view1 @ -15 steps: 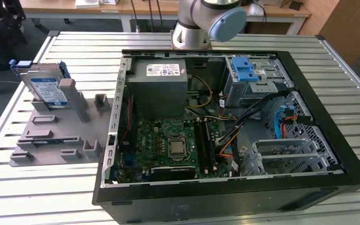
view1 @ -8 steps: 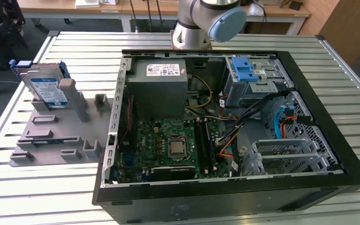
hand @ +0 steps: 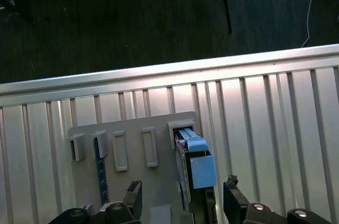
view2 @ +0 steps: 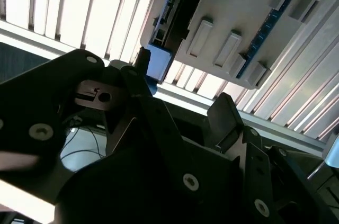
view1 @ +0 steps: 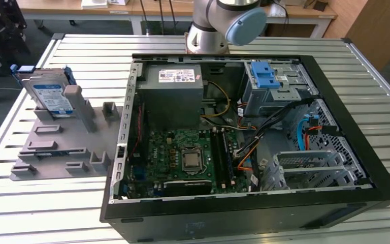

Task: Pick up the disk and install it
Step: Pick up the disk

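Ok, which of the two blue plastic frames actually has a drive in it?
The disk standing in the grey holder on the exterior view's left, outside the case; its white-and-blue label shows. The blue bracket inside the case is bare.

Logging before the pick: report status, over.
Gripper open, not yet lined up over disk, no contact. Disk upright in grey holder, outside the case. Nothing seen in the way.

Slatted table [view1: 46,213] carries grey, seemingly plastic fixture [view1: 66,141] and open computer case [view1: 249,219].
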Controlling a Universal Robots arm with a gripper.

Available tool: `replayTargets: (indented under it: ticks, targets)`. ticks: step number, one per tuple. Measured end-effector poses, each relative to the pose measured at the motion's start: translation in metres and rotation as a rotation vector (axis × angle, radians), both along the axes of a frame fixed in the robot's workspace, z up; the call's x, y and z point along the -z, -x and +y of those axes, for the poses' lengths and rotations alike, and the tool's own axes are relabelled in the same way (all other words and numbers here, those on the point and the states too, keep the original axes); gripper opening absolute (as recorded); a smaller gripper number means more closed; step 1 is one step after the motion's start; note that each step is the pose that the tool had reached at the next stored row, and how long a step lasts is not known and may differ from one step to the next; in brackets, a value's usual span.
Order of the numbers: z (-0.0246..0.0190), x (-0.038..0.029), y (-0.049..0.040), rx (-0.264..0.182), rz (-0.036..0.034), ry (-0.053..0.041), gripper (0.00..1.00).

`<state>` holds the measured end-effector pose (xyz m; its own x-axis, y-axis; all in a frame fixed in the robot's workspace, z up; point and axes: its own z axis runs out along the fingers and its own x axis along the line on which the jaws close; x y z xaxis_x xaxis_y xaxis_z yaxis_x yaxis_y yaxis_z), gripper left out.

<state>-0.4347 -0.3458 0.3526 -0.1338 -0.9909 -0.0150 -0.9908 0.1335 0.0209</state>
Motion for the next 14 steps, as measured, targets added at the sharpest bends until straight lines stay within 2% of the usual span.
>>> replayTargets:
  ticks: [3, 6, 7, 14]
  targets:
    - [0.0000, 0.0002, 0.0000, 0.000, -0.0026, -0.0001, 0.71]
    - [0.0000, 0.0010, 0.0002, -0.002, -0.0194, -0.0004, 0.71]
    - [0.0000, 0.0015, 0.0001, -0.004, -0.0224, -0.0005, 0.71]
    - [0.0012, 0.0053, 0.0002, -0.072, -0.0224, -0.0012, 0.71]
